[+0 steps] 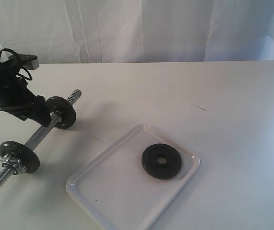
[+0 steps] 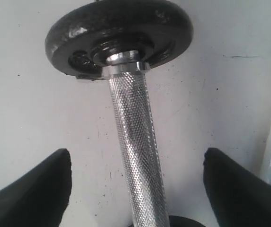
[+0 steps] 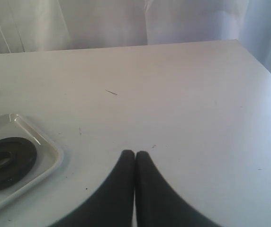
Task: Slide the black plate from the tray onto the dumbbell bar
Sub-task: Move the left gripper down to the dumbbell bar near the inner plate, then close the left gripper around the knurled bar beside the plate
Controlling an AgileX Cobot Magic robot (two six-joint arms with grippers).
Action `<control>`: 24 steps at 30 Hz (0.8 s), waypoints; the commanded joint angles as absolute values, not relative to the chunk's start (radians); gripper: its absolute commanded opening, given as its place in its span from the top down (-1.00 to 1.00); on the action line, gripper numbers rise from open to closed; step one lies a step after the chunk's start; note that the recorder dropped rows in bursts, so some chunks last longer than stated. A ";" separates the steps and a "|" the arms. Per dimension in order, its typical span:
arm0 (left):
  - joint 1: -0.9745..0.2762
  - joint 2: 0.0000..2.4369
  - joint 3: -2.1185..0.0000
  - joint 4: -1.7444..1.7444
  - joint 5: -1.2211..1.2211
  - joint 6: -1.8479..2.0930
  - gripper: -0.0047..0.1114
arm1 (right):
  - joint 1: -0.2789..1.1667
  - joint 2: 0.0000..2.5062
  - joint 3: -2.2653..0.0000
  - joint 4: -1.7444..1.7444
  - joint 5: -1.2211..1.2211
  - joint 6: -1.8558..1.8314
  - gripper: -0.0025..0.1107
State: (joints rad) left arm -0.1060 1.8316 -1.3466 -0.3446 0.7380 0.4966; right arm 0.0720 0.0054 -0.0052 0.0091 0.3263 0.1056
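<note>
Black plate [image 1: 161, 168] in tray [image 1: 103, 191], lower centre.
Left gripper [image 2: 138, 156] spread over dumbbell bar [image 2: 130, 109], right gripper [image 3: 135, 153] pressed together; risk of bar rolling.

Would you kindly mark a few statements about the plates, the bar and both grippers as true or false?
1. A black plate lies in the tray. True.
2. The dumbbell bar carries no plates. False: two other plates sit on it.
3. The left gripper is open, one finger on each side of the bar. True.
4. The right gripper holds a plate. False: it is shut on nothing, above the table.
</note>
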 commanded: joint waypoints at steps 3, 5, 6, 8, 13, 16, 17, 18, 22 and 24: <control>-0.113 1.876 -1.352 -0.351 0.727 0.493 -0.43 | 0.069 0.000 0.000 0.008 0.313 0.107 0.96; -0.113 1.893 -1.352 -0.351 0.725 0.493 -0.43 | 0.069 0.000 0.000 0.008 0.313 0.110 0.96; -0.113 1.898 -1.352 -0.356 0.725 0.493 -0.43 | 0.069 0.000 0.000 0.008 0.313 0.110 0.96; -0.113 1.910 -1.352 -0.365 0.723 0.497 -0.43 | 0.069 0.000 0.000 0.008 0.313 0.110 0.96; -0.121 1.936 -1.352 -0.381 0.710 0.502 -0.43 | 0.069 0.000 0.000 0.008 0.313 0.110 0.96; -0.145 1.947 -1.352 -0.381 0.697 0.524 -0.43 | 0.069 0.000 0.000 0.008 0.313 0.110 0.96; -0.154 1.951 -1.352 -0.379 0.693 0.529 -0.43 | 0.069 0.000 0.000 0.008 0.313 0.110 0.96; -0.159 1.955 -1.352 -0.379 0.687 0.531 -0.43 | 0.069 0.000 0.000 0.008 0.313 0.110 0.96; -0.182 1.982 -1.352 -0.330 0.673 0.499 -0.43 | 0.069 0.000 0.000 0.008 0.313 0.110 0.96; -0.182 1.982 -1.352 -0.329 0.668 0.494 -0.43 | 0.069 0.000 0.000 0.008 0.313 0.110 0.96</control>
